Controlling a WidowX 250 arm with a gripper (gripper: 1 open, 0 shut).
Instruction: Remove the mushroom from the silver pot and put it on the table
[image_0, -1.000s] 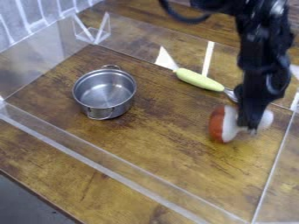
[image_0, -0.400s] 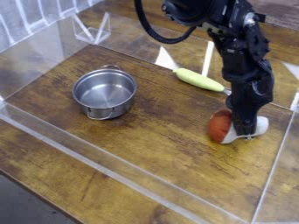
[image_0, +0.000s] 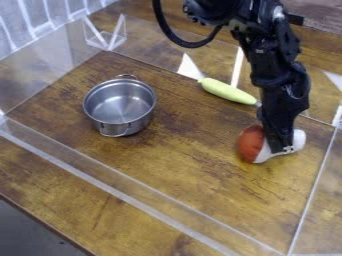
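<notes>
The mushroom (image_0: 253, 146), red-brown cap towards the left and white stem to the right, lies low against the table (image_0: 174, 170) at the right side. My gripper (image_0: 279, 146) comes down steeply from above and is shut on the mushroom's white stem. The silver pot (image_0: 120, 106) stands at the left of the table, upright, with nothing inside it, well apart from my gripper.
A metal utensil with a yellow-green handle lies behind the mushroom. Clear acrylic walls (image_0: 160, 216) edge the tabletop; the right wall runs close to the mushroom.
The arm has straightened and the wrist has rolled. The mushroom stayed in the grip at nearly the same spot, sinking slightly towards the tabletop.
</notes>
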